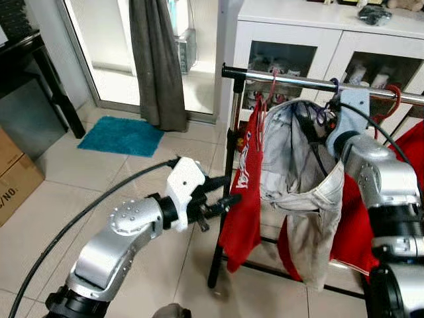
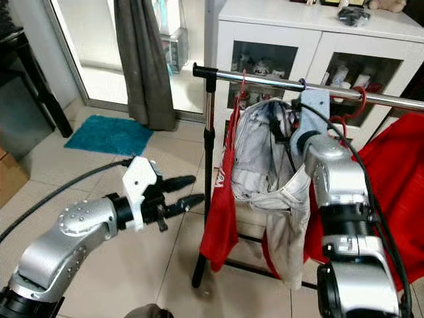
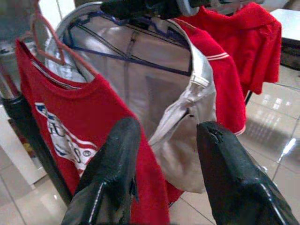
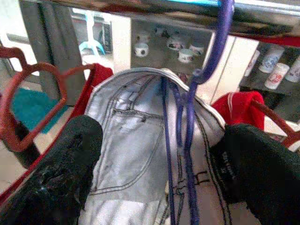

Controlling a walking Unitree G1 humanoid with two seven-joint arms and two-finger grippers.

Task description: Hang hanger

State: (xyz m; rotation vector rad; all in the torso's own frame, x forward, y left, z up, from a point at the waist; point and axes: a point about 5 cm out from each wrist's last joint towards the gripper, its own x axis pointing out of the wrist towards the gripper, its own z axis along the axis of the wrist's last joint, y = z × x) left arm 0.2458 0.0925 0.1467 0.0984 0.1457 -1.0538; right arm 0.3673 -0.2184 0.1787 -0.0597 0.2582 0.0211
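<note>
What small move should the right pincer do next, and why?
Probably draw the right pincer back from the rail: the purple hanger's hook already sits over it, the grey garment hangs, and the fingers stand open on either side.

Metal rail (image 1: pixel 311 82) carries purple hanger (image 4: pixel 206 70) with grey jeans (image 1: pixel 298 185), red shirts (image 1: pixel 244 192) alongside.

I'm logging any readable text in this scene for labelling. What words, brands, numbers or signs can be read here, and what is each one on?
"/NO." in black letters on the cardboard box at the left edge of the left eye view; the print is cut off by the frame.
White and blue print on the front of the red T-shirt on the clothes rail: too blurred to read.
</note>
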